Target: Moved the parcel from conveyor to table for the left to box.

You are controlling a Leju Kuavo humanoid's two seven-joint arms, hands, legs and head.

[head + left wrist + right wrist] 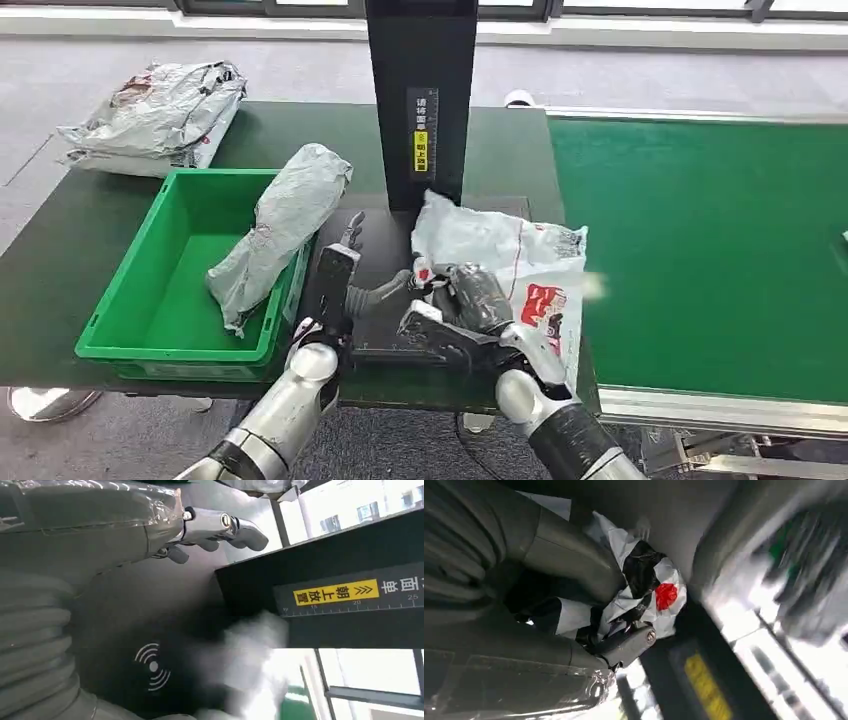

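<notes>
Column (420, 100) stands behind parcel (510, 260) gripped by right hand (465, 310).

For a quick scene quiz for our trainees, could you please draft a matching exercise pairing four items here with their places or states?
Items:
1. grey parcel
2. white parcel
3. crumpled parcel
4. left hand

Places or states:
A. gripped by the right hand
B. far left table corner
C. leaning in the green bin
D. holding nothing, over the black plate

Pairs: 1-C, 2-A, 3-B, 4-D
</notes>
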